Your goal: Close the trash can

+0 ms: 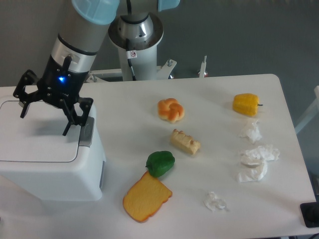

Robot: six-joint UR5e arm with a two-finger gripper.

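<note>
Boxy white smooth-plastic trash can (pixel 47 169), rounded corners, flat lid down, grey latch tab facing right; tool (pixel 44 115) above lid, fingers spread apart.

Grey arm (pixel 75 50), seemingly black pincer (pixel 44 115)

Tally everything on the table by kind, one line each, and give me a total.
Bin: 1
Peppers: 2, yellow and green
Bread items: 3, bun, toast, cake slice
Crumpled paper: 3, at
Total: 9
</note>
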